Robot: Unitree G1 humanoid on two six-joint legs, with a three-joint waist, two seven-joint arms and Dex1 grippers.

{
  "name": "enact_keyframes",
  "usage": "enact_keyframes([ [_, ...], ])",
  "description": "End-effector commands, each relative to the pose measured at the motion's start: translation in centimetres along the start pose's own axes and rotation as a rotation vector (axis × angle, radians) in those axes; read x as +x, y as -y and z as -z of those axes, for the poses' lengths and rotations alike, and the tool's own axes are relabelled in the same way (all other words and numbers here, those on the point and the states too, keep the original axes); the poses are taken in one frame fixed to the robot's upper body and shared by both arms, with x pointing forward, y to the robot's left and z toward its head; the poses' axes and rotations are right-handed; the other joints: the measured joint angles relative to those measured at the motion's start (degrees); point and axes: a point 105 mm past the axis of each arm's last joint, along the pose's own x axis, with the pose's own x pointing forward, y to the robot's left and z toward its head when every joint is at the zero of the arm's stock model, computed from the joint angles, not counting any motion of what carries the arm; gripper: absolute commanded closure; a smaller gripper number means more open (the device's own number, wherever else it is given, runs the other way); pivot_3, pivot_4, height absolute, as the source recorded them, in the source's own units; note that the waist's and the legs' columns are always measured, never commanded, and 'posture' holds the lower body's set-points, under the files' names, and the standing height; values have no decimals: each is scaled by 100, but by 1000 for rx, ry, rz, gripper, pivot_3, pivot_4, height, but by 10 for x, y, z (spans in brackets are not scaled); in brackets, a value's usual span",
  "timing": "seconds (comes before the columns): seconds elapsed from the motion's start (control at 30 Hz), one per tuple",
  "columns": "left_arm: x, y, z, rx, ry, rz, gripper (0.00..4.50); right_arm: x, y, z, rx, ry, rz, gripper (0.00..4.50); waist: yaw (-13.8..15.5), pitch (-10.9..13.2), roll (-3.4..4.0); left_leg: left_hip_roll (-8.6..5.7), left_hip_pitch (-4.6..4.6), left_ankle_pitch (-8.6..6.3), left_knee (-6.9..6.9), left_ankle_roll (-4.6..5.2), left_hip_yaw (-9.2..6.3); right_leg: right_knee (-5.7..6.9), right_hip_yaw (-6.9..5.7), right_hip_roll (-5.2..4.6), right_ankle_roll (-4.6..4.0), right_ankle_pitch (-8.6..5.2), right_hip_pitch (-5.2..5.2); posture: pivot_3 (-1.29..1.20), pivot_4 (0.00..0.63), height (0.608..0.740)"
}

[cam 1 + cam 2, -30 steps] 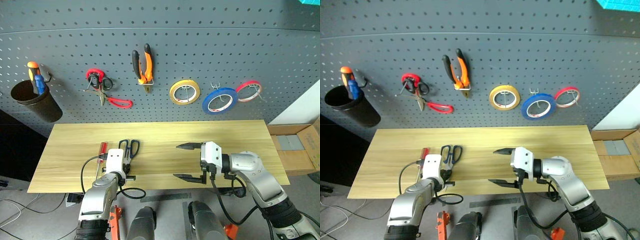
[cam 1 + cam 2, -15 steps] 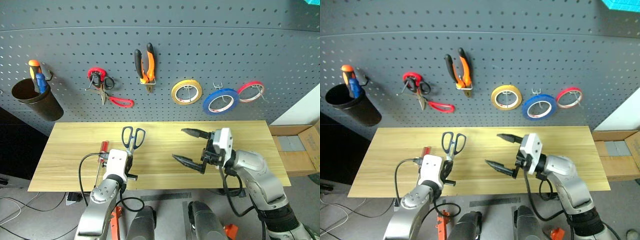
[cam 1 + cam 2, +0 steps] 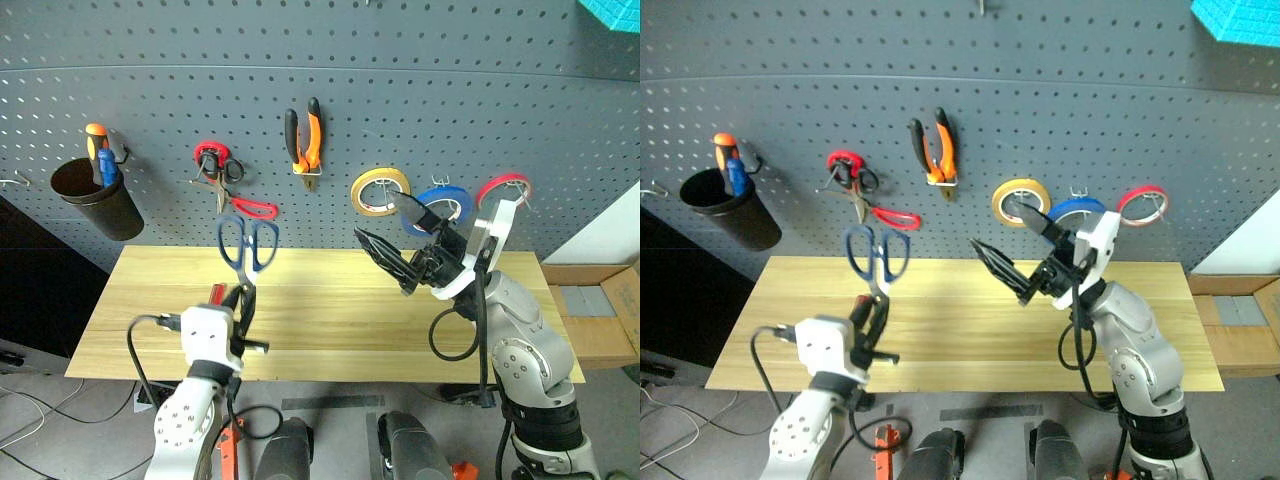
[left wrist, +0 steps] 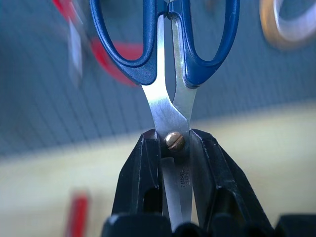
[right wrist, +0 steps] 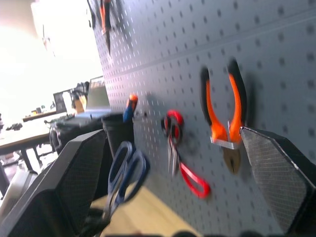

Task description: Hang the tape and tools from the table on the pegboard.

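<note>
— Low in the left of the head view, what was the left arm doing?
— It reached up from the bottom edge, its left gripper (image 3: 238, 305) pointing upward and clamped on the blue-handled scissors (image 3: 244, 250) at the pivot screw, handles uppermost, raised in front of the pegboard (image 3: 420, 110).
— Any writing?
— Small lettering ran along one blade in the left wrist view, too fine to read.
— And the right arm?
— Right of centre, bent at the elbow, forearm raised; the right gripper (image 3: 392, 240) pointed up and left, fingers spread wide, holding nothing.
— The other things?
— The screwdriver (image 3: 214, 296) lay at lower left on the table (image 3: 330, 300). The pliers (image 3: 304, 140) hung at upper centre, the blue tape (image 3: 445, 205) on the board behind the right gripper.
</note>
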Motion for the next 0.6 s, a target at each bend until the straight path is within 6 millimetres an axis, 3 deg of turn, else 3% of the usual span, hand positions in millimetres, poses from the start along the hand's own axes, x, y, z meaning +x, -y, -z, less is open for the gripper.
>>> enact_keyframes([
  [0.03, 23, -12, -12, 0, 72, -26, 4012, 8, -1, -7, -47, 34, -13, 0, 45, -71, -3, -3, 4, 1, 1, -2, 1, 2, -10, 1, -1, 0, 1, 52, 116, 740],
  [0.23, 47, -26, -17, -8, 106, -53, 4012, 9, 5, -3, -71, 23, 10, 0, 63, -178, -6, 0, 15, 2, 2, -4, 8, 7, -19, 4, -2, 1, 4, 39, 109, 740],
  [0.6, 49, -26, -18, -43, 101, -81, 4012, 4, 6, -1, -91, 6, 39, 0, 64, -253, -4, 1, 16, 3, 7, -5, 10, 14, -19, 3, -3, 2, 2, 18, 107, 740],
])
